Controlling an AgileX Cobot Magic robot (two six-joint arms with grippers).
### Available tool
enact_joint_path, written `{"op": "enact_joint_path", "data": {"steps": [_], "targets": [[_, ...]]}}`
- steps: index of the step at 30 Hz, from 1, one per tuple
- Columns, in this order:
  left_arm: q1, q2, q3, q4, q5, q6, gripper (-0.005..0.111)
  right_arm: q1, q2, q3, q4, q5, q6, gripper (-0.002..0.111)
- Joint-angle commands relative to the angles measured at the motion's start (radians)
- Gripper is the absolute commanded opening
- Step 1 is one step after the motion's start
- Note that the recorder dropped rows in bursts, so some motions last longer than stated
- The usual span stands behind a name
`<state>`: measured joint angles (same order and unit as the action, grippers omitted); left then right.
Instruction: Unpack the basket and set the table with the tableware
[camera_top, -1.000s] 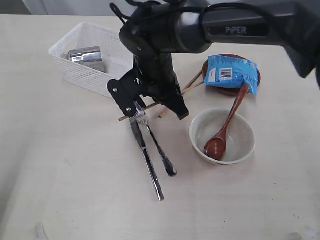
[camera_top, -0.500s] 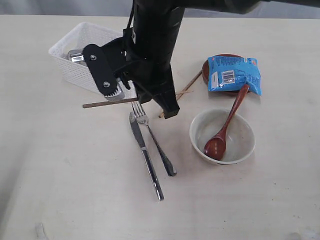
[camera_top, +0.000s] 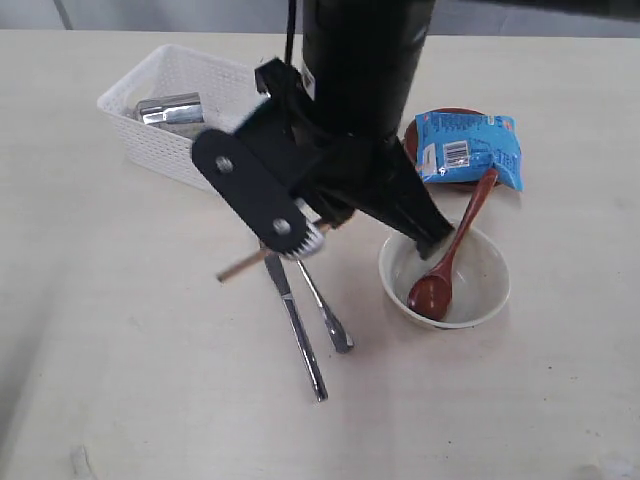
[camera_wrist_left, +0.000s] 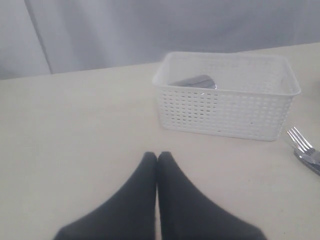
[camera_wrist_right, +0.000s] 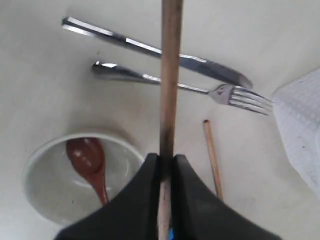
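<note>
Your right arm drops steeply from the top of the exterior view, its black wrist slanted well above the table (camera_top: 120, 350) between the basket (camera_top: 160, 140) and the bowl (camera_top: 495, 290). The right gripper (camera_wrist_right: 166, 161) is clamped on one wooden chopstick (camera_wrist_right: 170, 75), which runs straight out past the fingertips and crosses above the knife (camera_wrist_right: 150, 47) and fork (camera_wrist_right: 240, 95). From the exterior camera only its far end pokes out from under the wrist, just beside the knife blade. The second chopstick (camera_wrist_right: 212, 155) lies flat on the table close to the fork's tines. Knife and fork lie side by side, with the reddish spoon (camera_top: 445, 270) resting in the cream bowl, its handle leaning toward the blue snack packet (camera_top: 468, 148) that covers the brown plate (camera_top: 410, 135). The steel cup (camera_top: 172, 108) sits on its side inside the white basket. Your left gripper (camera_wrist_left: 157, 156) has its two dark fingers pressed together with nothing between them, held well above bare tabletop and facing the basket's long lattice wall, well apart from it.
</note>
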<state>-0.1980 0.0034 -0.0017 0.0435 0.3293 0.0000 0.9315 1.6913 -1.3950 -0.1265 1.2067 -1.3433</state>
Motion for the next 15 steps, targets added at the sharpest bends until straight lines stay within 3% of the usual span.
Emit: {"op": "enact_joint_path", "data": {"steps": [1, 7, 15], "targets": [[0.002, -0.003, 0.002, 0.005, -0.003, 0.0, 0.0, 0.026, -0.031, 0.165, -0.174, 0.014, -0.188, 0.0], [0.002, -0.003, 0.002, 0.005, -0.003, 0.0, 0.0, 0.037, -0.031, 0.327, -0.264, -0.08, -0.274, 0.0], [0.002, -0.003, 0.002, 0.005, -0.003, 0.0, 0.0, -0.105, -0.031, 0.413, -0.224, -0.211, -0.27, 0.0]]}}
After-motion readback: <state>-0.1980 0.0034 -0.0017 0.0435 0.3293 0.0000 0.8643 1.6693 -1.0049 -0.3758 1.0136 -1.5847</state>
